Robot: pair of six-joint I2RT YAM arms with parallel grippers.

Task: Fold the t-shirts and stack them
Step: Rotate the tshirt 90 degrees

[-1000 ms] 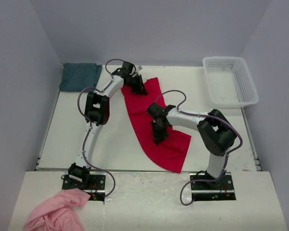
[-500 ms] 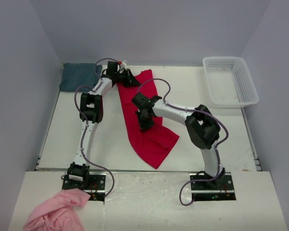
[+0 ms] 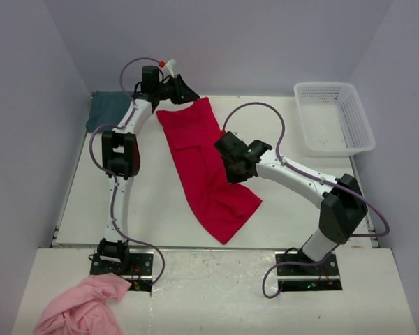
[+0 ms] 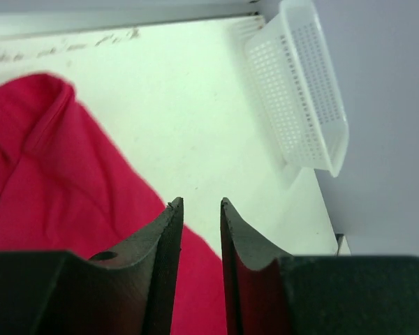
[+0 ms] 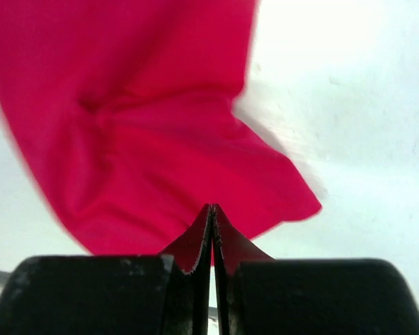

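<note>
The crimson red t-shirt (image 3: 206,164) lies as a long strip, from the far middle of the table toward the near edge. The teal t-shirt (image 3: 106,108) lies folded at the far left corner. My left gripper (image 3: 188,94) hovers just past the red shirt's far edge. In the left wrist view the left gripper (image 4: 199,202) is narrowly open with nothing between its jaws, and the red shirt (image 4: 63,181) lies below. My right gripper (image 3: 232,172) is over the shirt's right edge. In the right wrist view the right gripper (image 5: 211,206) is shut and no cloth shows in it, above the shirt (image 5: 160,139).
A white mesh basket (image 3: 333,118) stands at the far right and also shows in the left wrist view (image 4: 300,91). A pink cloth (image 3: 80,310) lies off the table beside the left arm's base. Grey walls close in the left, back and right.
The red shirt's far end has shifted left and toward the back wall. My left gripper moved left and back. My right gripper went left, then back to the right.
</note>
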